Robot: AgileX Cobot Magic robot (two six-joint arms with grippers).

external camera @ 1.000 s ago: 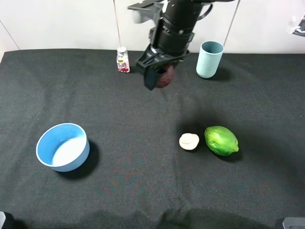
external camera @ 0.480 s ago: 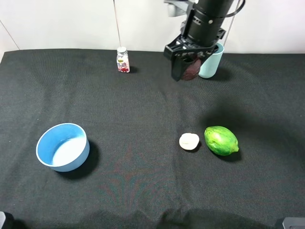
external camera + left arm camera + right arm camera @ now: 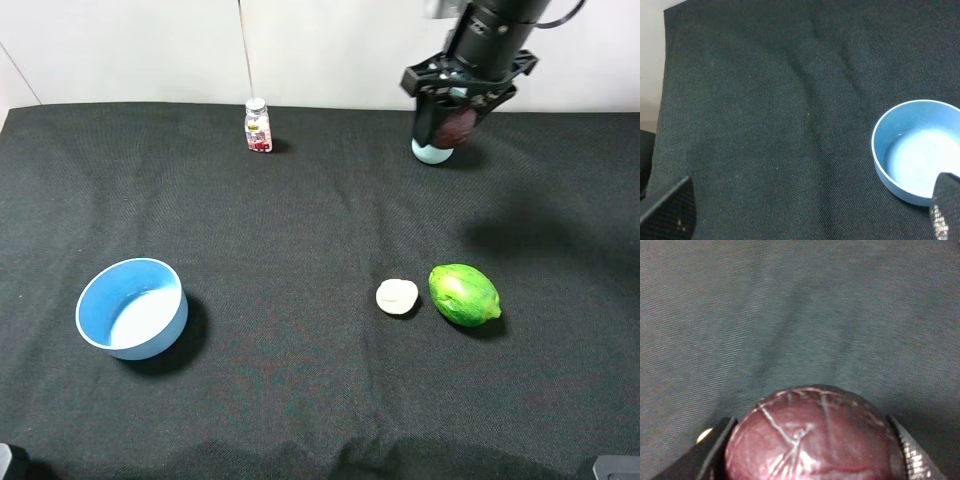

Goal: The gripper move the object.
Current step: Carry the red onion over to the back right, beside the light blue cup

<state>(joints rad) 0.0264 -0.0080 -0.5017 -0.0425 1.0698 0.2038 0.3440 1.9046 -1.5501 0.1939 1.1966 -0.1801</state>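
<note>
My right gripper [image 3: 455, 125] is shut on the dark red-purple onion-like ball [image 3: 460, 126] and holds it in the air at the back right, in front of the light blue cup [image 3: 430, 152], which it mostly hides. In the right wrist view the ball [image 3: 812, 437] fills the space between my two dark fingers [image 3: 912, 460], above the black cloth. My left gripper [image 3: 805, 210] is open, its fingertips [image 3: 670, 207] wide apart above the cloth near the blue bowl [image 3: 917, 157]. It does not show in the exterior view.
A blue bowl [image 3: 132, 307] stands at the front left. A green oval fruit [image 3: 464, 294] and a cream-white mushroom-like piece [image 3: 397, 297] lie right of centre. A small bottle [image 3: 258, 126] stands at the back. Black cloth [image 3: 300, 220] covers the table.
My right gripper has carried the ball to the right along the back of the table, from beside the small bottle to in front of the light blue cup. Nothing else moved.
</note>
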